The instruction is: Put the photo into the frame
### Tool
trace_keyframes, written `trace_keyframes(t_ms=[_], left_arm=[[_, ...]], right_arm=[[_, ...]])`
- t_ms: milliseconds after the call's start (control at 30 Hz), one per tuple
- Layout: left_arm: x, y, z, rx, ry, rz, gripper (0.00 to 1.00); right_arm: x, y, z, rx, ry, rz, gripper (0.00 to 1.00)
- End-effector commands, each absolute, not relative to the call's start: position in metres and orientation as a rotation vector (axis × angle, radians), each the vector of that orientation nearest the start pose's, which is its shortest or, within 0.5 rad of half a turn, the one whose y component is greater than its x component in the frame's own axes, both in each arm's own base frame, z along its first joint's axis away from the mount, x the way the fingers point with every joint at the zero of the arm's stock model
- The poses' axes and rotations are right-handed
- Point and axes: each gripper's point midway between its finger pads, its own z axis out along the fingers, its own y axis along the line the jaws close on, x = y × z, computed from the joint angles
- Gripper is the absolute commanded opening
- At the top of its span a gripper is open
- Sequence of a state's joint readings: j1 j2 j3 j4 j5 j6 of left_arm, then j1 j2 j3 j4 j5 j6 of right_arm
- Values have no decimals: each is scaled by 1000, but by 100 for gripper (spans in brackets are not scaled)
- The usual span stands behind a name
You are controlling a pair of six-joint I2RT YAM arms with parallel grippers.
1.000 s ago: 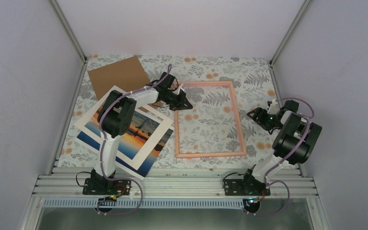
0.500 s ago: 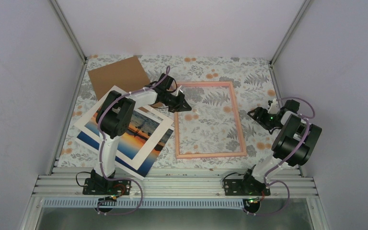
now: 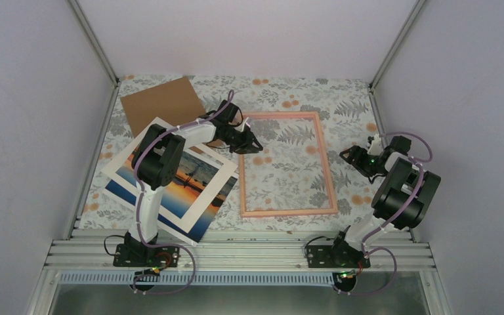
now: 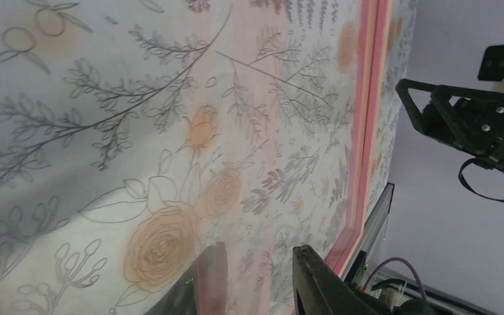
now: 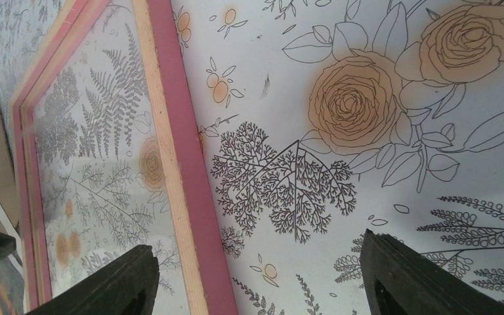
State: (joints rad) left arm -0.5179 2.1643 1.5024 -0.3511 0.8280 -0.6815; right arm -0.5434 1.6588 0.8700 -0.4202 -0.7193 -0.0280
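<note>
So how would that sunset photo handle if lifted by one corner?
Probably floppy: the sunset photo looks like a thin, large sheet lying flat, so it would likely sag. The white mat board lies on top, so pulling may drag both.

The frame (image 3: 289, 211) lies flat in the middle of the worktop (image 3: 354, 105). Left of it, nearer the front, the mat board (image 3: 218, 192) lies on the photo (image 3: 193, 177), and the cardboard sheet (image 3: 161, 102) lies behind those at the far left. The left end effector (image 3: 252, 141) is at the frame's far left corner, the right end effector (image 3: 349, 156) just beyond its right side.
</note>
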Motion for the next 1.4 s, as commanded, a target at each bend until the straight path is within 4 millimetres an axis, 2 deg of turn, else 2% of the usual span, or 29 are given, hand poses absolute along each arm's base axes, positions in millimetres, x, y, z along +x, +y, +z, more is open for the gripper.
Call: trace_keyframes(t_ms=[0,200,467,533,600,700,733,1000,1133,1267,1367], left_arm=[[376,-353,86,143,2775,-1406,32],[373,-349,84,148,2784,-1381,35],[376,-350,91,172,2761,-1372,55],[377,-348,94,176,2759,-1338,66],[379,-345,96,171,2763,-1302,71],[382,-341,102,178,2762,-1244,94],[385,-337,100,152,2778,-1185,98],[393,-320,95,127,2827,-914,100],[399,-309,101,134,2808,-796,100],[405,-292,106,155,2780,-638,100],[412,-280,106,176,2752,-501,100]], right_arm=[[342,-73,60,454,2445,751,76],[342,-73,60,455,2444,752,76],[342,-73,61,451,2440,755,76],[342,-73,62,451,2438,752,76],[342,-73,62,451,2437,750,77],[342,-73,62,453,2437,750,77],[343,-74,62,451,2436,745,77],[345,-75,68,442,2416,725,77],[347,-75,78,418,2393,706,77],[349,-70,90,360,2368,689,77],[351,-58,100,270,2355,677,77]])
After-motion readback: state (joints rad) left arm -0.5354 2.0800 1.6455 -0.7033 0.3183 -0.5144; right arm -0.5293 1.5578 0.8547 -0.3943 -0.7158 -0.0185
